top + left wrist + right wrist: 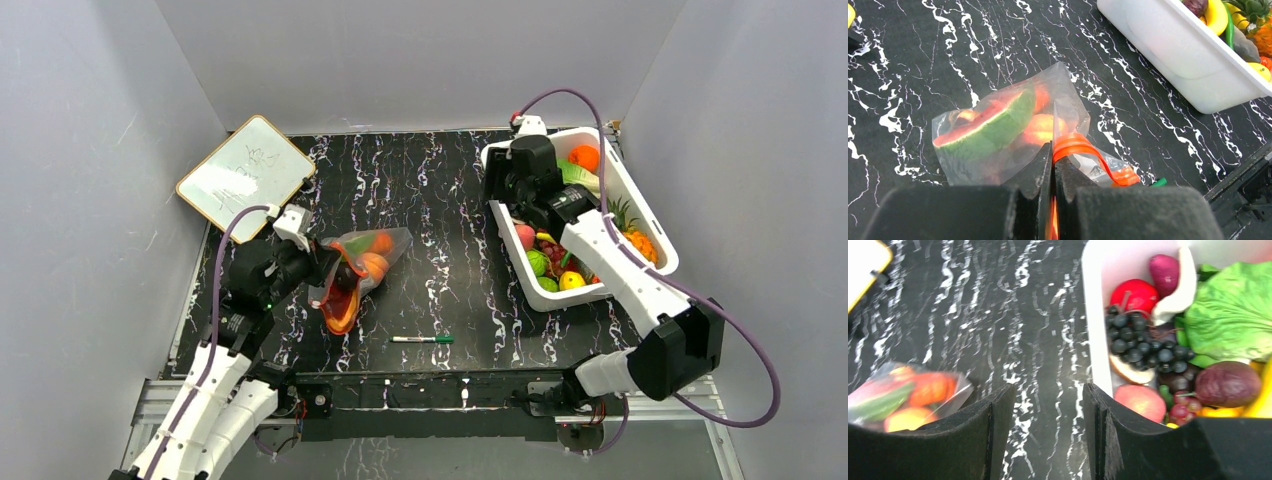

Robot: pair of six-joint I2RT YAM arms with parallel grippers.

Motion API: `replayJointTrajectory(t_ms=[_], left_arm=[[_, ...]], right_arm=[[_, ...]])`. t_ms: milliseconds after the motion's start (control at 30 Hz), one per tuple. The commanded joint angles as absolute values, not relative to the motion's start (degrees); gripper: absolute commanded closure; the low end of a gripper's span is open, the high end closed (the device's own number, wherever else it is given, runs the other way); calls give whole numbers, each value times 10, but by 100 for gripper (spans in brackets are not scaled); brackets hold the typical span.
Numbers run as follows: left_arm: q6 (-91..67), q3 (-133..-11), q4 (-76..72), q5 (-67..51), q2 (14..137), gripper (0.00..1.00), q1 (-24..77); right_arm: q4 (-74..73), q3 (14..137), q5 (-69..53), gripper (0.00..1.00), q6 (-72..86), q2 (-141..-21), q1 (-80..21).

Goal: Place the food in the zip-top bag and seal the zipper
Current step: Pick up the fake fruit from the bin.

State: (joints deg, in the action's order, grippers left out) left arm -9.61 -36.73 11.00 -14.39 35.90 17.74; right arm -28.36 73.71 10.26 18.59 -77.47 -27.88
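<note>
The clear zip-top bag [365, 262] lies left of the table's middle, with a watermelon slice [990, 127] and orange-red fruit [1040, 127] inside. Its orange-red zipper [1075, 145] curls at the near end. My left gripper [1053, 150] is shut on the zipper strip; in the top view it [335, 272] sits at the bag's left end. My right gripper [1048, 405] is open and empty, hovering over the table beside the tub's left wall [1095, 315]. In the top view the right gripper [500, 185] shows at the tub's far left. The bag also shows in the right wrist view [903, 397].
A white tub [635, 200] at the right holds more toy food: grapes [1143, 342], lettuce [1235, 315], a peach [1143, 402]. A white-and-green marker [422, 340] lies near the front edge. A small whiteboard [245, 170] leans at the far left.
</note>
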Motion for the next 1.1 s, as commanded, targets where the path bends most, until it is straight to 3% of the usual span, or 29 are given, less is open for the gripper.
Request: replayJointTrajectory(t_ms=[0,200,433,700,1067], left_arm=[[-96,-351,107,-170,325,100,177],[-92,-343,101,-208,324,100,177],[-85,-347,105,-214,334,100,177],[-84,-344,101,-219,334,100,177],[-82,-345,103,-218,334,100,177]], right_arm=[[-254,747,99,52,189,-802,-221],[-235,736,99,56,193,-830,-175],[-283,754,240,62,203,-867,-138],[-299,733,301,59,209,-876,-118],[-291,720,298,49,216,-917,-98]])
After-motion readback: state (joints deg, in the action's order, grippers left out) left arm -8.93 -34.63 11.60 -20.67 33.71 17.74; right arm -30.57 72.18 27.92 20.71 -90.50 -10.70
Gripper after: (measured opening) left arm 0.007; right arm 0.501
